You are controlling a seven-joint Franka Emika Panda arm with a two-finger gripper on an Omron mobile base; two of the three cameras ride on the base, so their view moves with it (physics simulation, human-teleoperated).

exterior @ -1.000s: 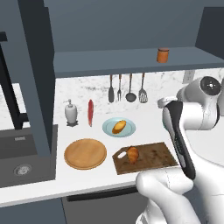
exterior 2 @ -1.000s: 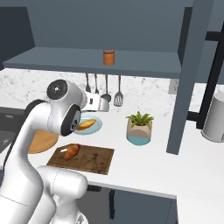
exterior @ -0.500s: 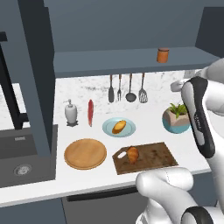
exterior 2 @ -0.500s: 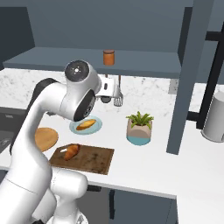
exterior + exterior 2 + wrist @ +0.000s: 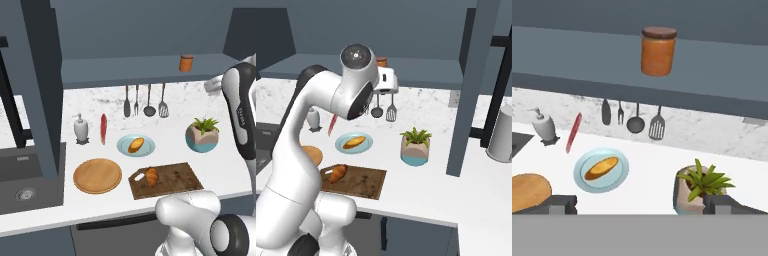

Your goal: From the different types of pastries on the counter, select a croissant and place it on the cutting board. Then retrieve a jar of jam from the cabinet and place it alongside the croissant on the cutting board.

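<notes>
The orange-brown croissant [image 5: 151, 176] [image 5: 337, 173] lies on the left part of the dark wooden cutting board [image 5: 175, 180] [image 5: 363, 182] on the white counter [image 5: 227, 167]. The reddish jar of jam [image 5: 186, 63] [image 5: 658, 51] stands on the open shelf of the grey-blue cabinet [image 5: 125, 70] [image 5: 572, 55]; in the right base view the jar [image 5: 381, 61] peeks out behind the hand. My gripper [image 5: 643, 205] [image 5: 387, 82] is raised to shelf height in front of the jar, a little apart from it. It is open, with nothing between its fingertips [image 5: 560, 203].
A golden bun rests on a blue plate [image 5: 136, 145] [image 5: 601, 170]. A round wooden plate [image 5: 97, 175], soap dispenser [image 5: 80, 129], hanging utensils [image 5: 145, 102] and a potted plant [image 5: 202, 134] [image 5: 702, 187] share the counter. A sink [image 5: 25, 175] sits at the left, a grey canister [image 5: 502, 134] at the right.
The arm has lifted and swung the hand up from above the board to shelf level, facing the jar. The croissant stays on the board; the gripper stays open.
</notes>
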